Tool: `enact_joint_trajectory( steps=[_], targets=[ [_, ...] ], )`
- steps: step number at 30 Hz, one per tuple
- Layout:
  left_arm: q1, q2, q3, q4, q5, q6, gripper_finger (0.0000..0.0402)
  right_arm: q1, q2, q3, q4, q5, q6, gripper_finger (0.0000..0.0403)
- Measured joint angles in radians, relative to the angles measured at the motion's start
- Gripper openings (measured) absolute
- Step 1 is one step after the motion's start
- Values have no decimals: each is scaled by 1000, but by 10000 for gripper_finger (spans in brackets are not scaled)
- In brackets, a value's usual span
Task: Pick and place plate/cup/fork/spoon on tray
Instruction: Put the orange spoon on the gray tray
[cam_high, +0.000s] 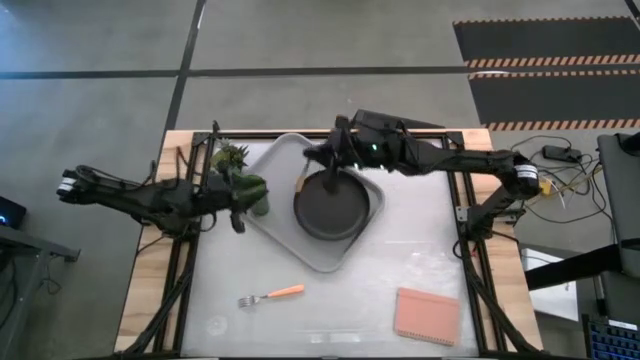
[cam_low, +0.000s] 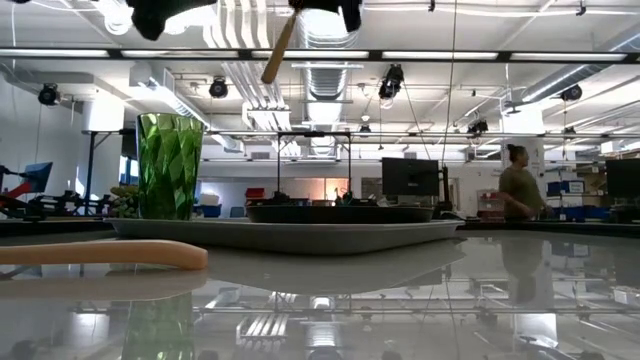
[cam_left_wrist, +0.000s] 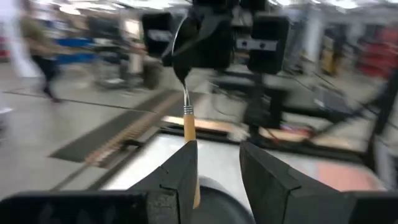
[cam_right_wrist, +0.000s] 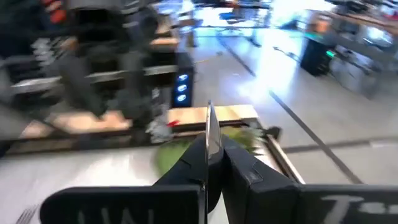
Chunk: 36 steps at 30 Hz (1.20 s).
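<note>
A: Hanging from the right gripper, the spoon is pinched by its bowl end between closed fingers, its pale handle dangling over the tray just beside the plate. The right wrist view shows the thin metal edge clamped tight between the two fingers.

B: Where do the other pieces sit?

A: The plate rests on the tray, toward the tray's right half. The cup stands upright at the tray's left edge; in the low view it appears on the tray rim, with the plate farther along the tray.

B: And the fork?

A: The fork lies flat on the surface, well apart from the tray, its orange handle pointing right. A pink pad lies near the surface's front right corner.

B: What about the left arm?

A: The left gripper is near the cup, at the tray's left side. Its fingers stand apart, with nothing between them. A small potted plant stands just behind the cup. A person is in the room beyond.
</note>
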Motion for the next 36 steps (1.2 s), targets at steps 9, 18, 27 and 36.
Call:
enact_joint_trajectory(
  steps=[9, 18, 27, 36],
  targets=[
    [0, -164, -135, 145, -66, 60, 102, -186, 181, -3, 178, -14, 173, 12],
    [0, -242, -181, 200, -69, 73, 102, -300, 404, 72, 352, -95, 328, 12],
    [0, -274, -200, 198, -79, 73, 102, -315, 600, 240, 355, -96, 370, 12],
    [0, -308, -221, 200, -79, 72, 103, -315, 699, 324, 347, -91, 407, 12]
  ],
)
